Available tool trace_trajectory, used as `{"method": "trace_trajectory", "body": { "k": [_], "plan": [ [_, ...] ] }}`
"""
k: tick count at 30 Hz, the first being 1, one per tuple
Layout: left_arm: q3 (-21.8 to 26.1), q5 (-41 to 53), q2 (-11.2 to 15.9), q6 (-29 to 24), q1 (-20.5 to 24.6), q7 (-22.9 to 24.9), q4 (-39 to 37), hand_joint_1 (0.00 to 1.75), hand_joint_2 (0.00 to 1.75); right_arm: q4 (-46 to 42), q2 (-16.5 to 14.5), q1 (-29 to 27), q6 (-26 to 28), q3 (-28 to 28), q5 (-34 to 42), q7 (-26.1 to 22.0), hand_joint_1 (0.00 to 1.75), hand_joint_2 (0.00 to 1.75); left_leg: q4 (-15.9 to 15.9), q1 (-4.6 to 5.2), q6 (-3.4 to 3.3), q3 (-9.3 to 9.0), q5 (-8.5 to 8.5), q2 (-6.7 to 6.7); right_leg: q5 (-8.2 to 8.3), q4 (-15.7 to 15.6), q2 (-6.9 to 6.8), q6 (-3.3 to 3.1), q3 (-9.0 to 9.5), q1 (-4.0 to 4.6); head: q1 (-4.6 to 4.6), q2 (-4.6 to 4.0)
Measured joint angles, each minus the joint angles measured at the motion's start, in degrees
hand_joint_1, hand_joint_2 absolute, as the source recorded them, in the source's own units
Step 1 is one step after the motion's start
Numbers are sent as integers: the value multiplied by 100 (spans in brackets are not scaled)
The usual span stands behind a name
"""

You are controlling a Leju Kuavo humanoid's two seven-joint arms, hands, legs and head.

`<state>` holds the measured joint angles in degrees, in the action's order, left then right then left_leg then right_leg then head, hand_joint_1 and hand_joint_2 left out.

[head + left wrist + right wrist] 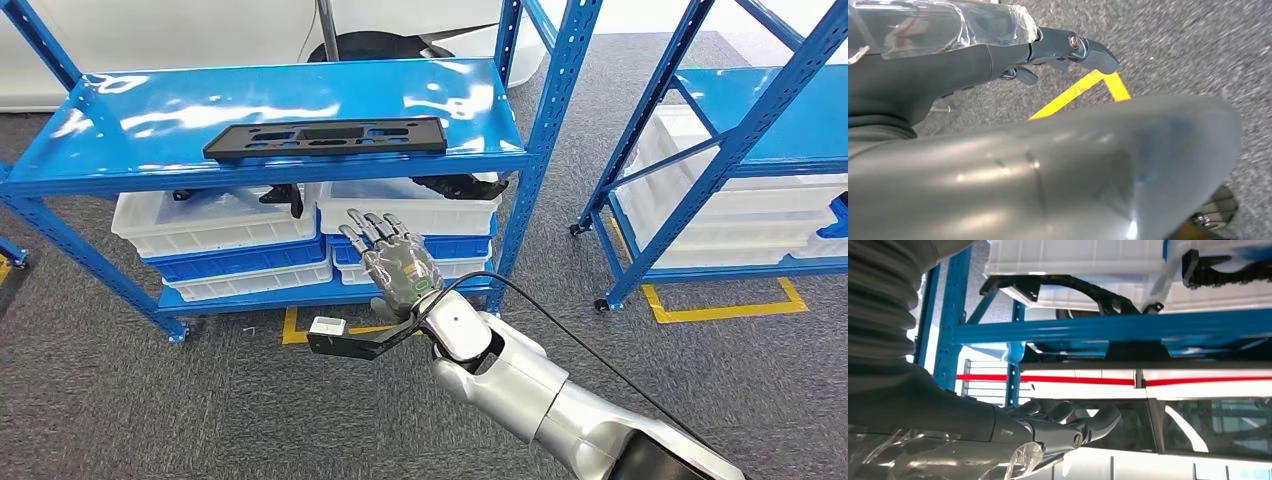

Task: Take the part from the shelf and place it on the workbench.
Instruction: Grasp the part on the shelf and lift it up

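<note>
A: Which step is in hand?

B: By my reading, the reach. The right hand (392,262) is raised in front of the blue shelf (290,105), palm toward it, fingers (372,232) spread and straight, holding nothing. It sits below the top board and apart from everything.

A: Where is the part?

B: The part (328,137), a long flat black panel with cut-outs, lies flat on the top board, near its front edge, above and a little left of the hand.

A: What does the next move call for?

B: Probably lifting the hand to board height, carrying it forward over the front edge, and closing the fingers on the panel. It is wide and thin, so the grip may need to land near its middle.

A: And the left hand?

B: The left hand (998,55) hangs over grey carpet with a yellow floor mark (1075,92). Its fingers look curled, but I cannot tell whether they are closed.

A: Anything hidden?

B: No desk is visible. White bins (215,225) fill the lower shelf; dark pieces rest on them, too shadowed to identify.
</note>
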<state>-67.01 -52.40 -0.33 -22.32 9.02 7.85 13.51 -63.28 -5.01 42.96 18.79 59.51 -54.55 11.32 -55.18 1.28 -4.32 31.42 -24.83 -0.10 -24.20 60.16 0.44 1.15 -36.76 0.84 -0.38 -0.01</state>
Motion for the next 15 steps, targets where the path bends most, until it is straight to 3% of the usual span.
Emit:
{"method": "trace_trajectory", "body": {
  "k": [2,6,8,10,11,12,15],
  "plan": [
    [-3,0,-10,0,10,0,0,0,0,0,-16,16,-22,14,-8,-27,0,175,1,10,43,-23,-42,8,107,-401,-21,-82,187,40,-4,1],
    [-4,2,-20,-1,34,0,0,0,0,-7,-74,25,-84,37,-51,-79,0,175,-117,0,177,23,-163,20,112,-545,-16,-151,285,-20,-6,0],
    [-5,3,-20,-2,40,0,0,0,0,-9,-123,30,-105,51,-56,-99,0,175,-715,-60,292,330,-432,9,103,-588,-17,-169,338,-70,-10,0],
    [-5,2,-20,-2,35,0,0,0,0,-8,-153,21,-132,85,-56,-111,0,175,-1499,-149,402,788,-681,10,69,-585,-13,-162,364,-105,-13,1],
    [-5,2,-20,-2,29,0,0,0,0,-8,-157,12,-145,107,-56,-118,0,175,-1680,-191,450,928,-671,11,45,-583,-9,-144,385,-123,-12,1],
    [-5,1,-20,-2,23,0,0,0,0,-7,-162,6,-154,126,-55,-124,0,175,-1619,-231,496,949,-541,12,18,-580,-1,-118,416,-146,-13,1],
    [-4,1,-19,-2,19,-1,0,0,0,-7,-204,6,-177,151,-54,-149,0,175,-431,-320,610,481,154,6,-96,-551,26,6,532,-203,-18,0]
  ]
}}
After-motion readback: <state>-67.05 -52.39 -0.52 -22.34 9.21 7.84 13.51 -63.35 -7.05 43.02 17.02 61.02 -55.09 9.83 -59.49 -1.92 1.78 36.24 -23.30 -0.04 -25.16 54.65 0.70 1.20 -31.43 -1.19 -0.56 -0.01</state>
